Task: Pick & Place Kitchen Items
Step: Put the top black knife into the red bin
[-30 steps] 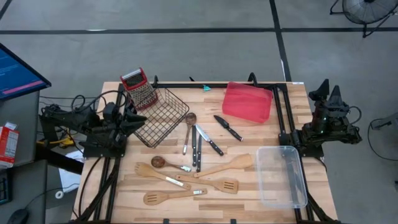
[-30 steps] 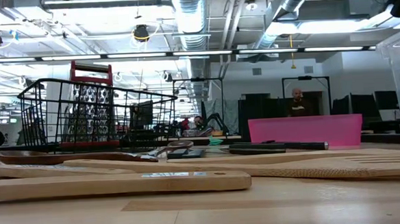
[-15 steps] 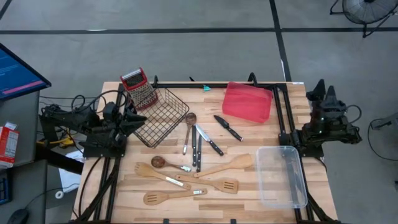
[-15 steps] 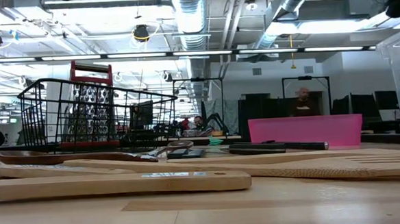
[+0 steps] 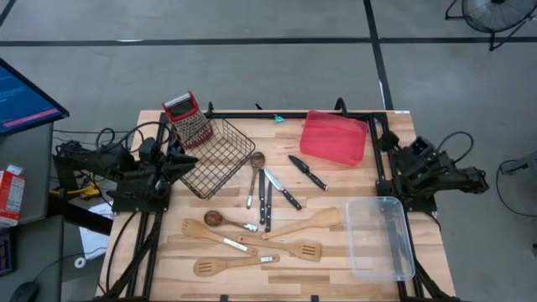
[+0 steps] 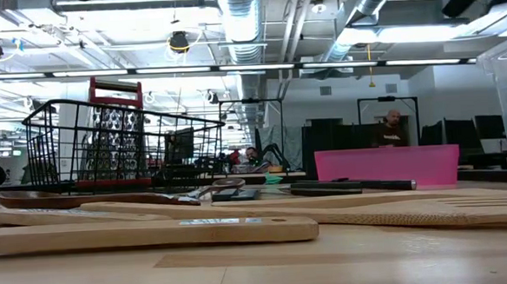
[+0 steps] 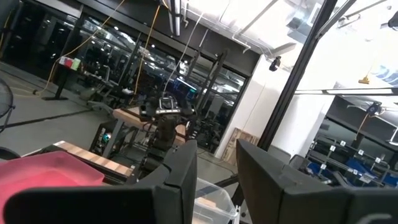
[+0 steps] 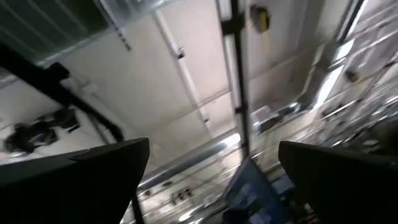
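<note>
The kitchen items lie flat in the middle of the table. They are pale wooden spatulas [image 5: 306, 225] [image 5: 285, 248], wooden spoons [image 5: 228, 265], a dark-bowled spoon [image 5: 216, 219] and black-handled knives [image 5: 307, 171] [image 5: 281, 190]. My left gripper [image 5: 190, 159] hovers at the table's left edge beside the black wire basket [image 5: 220, 156]. It is open by a narrow gap [image 7: 215, 180] with nothing in it. My right gripper [image 5: 388, 143] hangs over the right edge, by the red tray [image 5: 334, 137]. It is wide open [image 8: 211, 180], slanting upward and empty.
A red-topped grater [image 5: 188, 120] leans in the basket at the far left. A clear plastic bin [image 5: 382, 237] stands at the near right. Black frame rails [image 5: 379, 159] run along both table sides. Bare wood shows along the near edge [image 5: 336, 281]. A person [image 6: 393, 128] sits far behind.
My right gripper has swung from beyond the right rail toward the table's left, over the right edge. It has tipped down from pointing steeply upward and rolled, staying wide open. Nothing on the table has moved.
</note>
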